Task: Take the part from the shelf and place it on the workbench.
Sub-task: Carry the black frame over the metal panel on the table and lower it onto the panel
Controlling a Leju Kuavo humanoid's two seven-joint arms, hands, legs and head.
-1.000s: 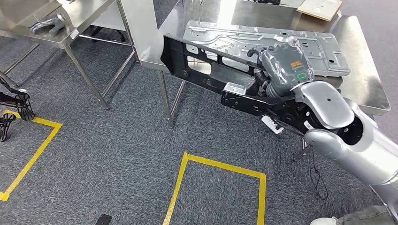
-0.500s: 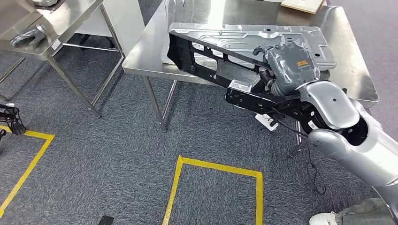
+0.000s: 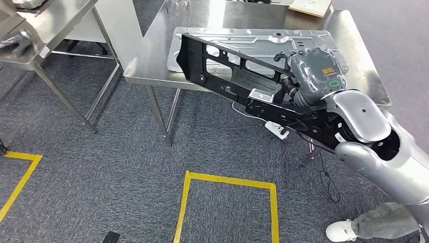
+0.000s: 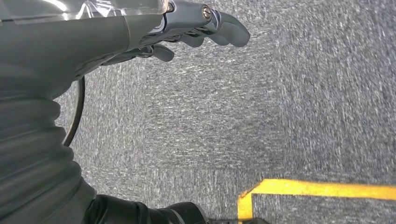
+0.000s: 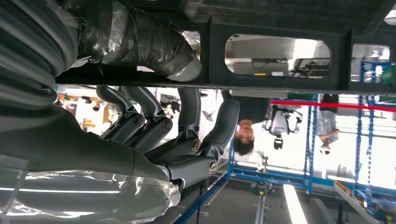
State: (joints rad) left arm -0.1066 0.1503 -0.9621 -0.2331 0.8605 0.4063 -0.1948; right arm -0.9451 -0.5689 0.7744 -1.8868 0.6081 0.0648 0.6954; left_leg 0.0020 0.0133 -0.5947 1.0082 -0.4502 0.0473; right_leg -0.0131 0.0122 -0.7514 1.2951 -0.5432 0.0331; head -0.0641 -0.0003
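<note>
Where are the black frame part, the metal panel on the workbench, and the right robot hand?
black frame part (image 3: pixel 217 76), head view, on its upper rail.
metal panel (image 3: pixel 263 40), head view, on its flat middle.
right robot hand (image 3: pixel 314 71), head view, on its grey back.

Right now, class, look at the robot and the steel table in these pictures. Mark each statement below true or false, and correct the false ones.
1. The right hand holds a long black frame. True.
2. The black frame lies flat on the carpet. False: it is held up, its far end over the steel table.
3. A silver metal panel lies on the steel table. True.
4. The left hand grips a tool. False: it holds nothing and hangs over the carpet.
5. The tape lines on the floor are red. False: they are yellow.
6. A person's shoe shows near the robot's right arm. True.
</note>
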